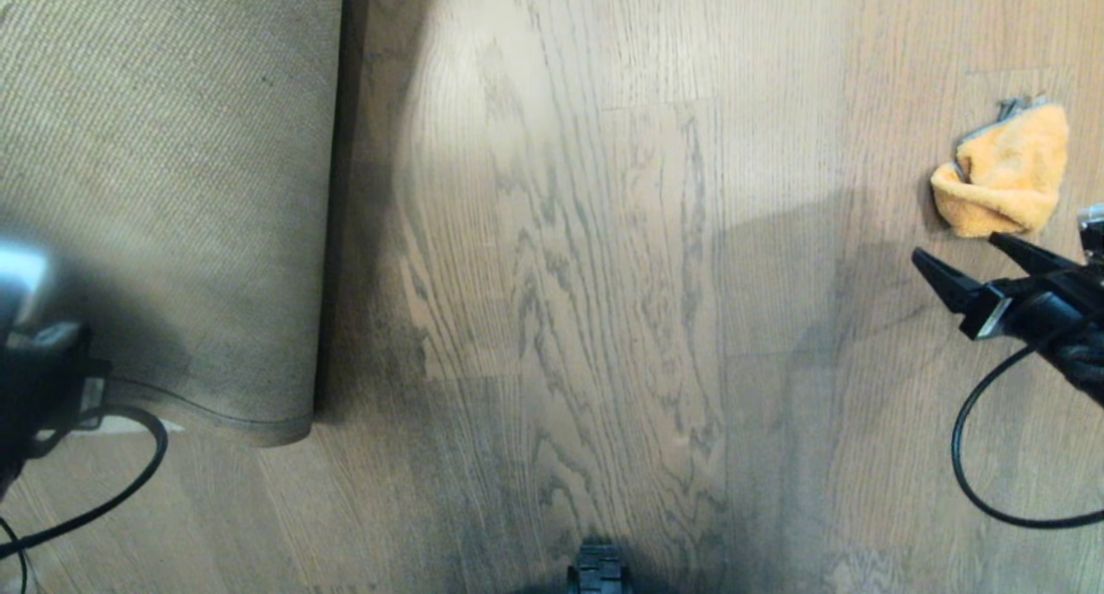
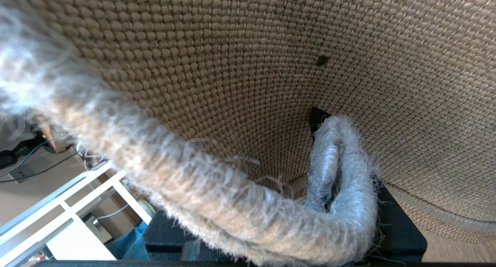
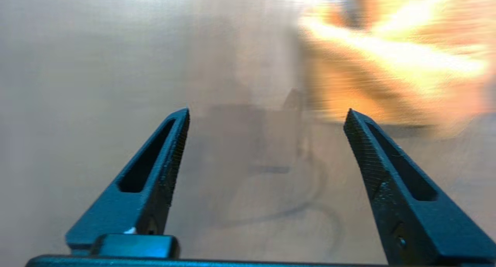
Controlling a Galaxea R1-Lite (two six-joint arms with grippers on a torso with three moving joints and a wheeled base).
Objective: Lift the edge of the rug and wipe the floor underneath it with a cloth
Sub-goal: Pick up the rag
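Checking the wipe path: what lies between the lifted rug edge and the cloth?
In the head view, only bare floor lies between the lifted rug edge and the cloth, crossed by shadows.

Rug edge (image 1: 259, 232) folded back, tan woven backing up, baring wood-grain floor (image 1: 586, 275); crumpled orange cloth (image 1: 1005, 176) lies on the floor well apart from it.

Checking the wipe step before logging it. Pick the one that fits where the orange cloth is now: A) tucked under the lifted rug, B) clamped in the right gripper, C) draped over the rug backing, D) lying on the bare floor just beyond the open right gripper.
D: the cloth lies on the floor, and the right gripper stands open and empty beside it.
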